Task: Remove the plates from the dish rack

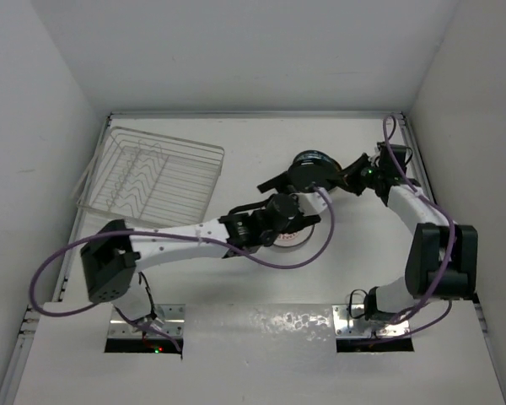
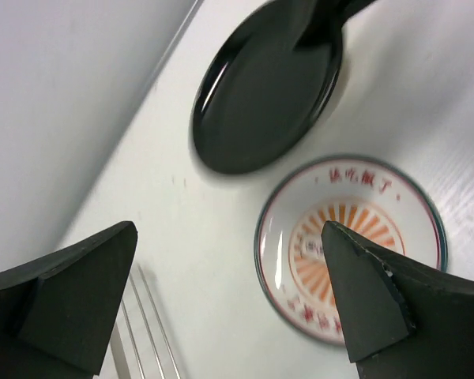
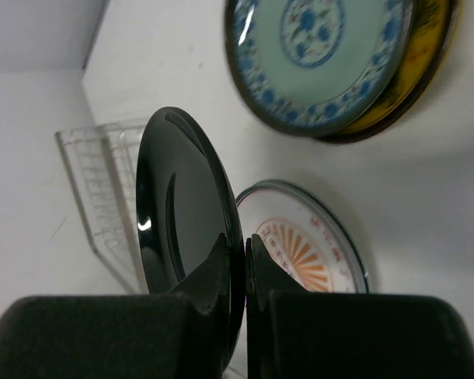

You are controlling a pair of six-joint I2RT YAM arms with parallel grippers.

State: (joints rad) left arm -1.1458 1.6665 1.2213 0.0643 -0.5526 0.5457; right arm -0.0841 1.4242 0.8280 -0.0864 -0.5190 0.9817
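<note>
The rack sat far left of my left gripper, which hung wide open and empty above the orange plate. My right gripper pinched the black plate by its rim alone, on edge. I feared it would pivot or slip.

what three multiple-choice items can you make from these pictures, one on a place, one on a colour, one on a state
1. Where is the orange-centred plate?
A lifted in the air
B on the table
C on another plate

2. What colour is the plate that the right gripper holds?
A green
B black
C white

3. How is the left gripper?
A shut on a plate
B shut, empty
C open

Key:
B, it lies flat and alone on the white surface.
B, the jaws pinch the rim of the black plate.
C, its fingers stand wide apart with nothing between them.
</note>
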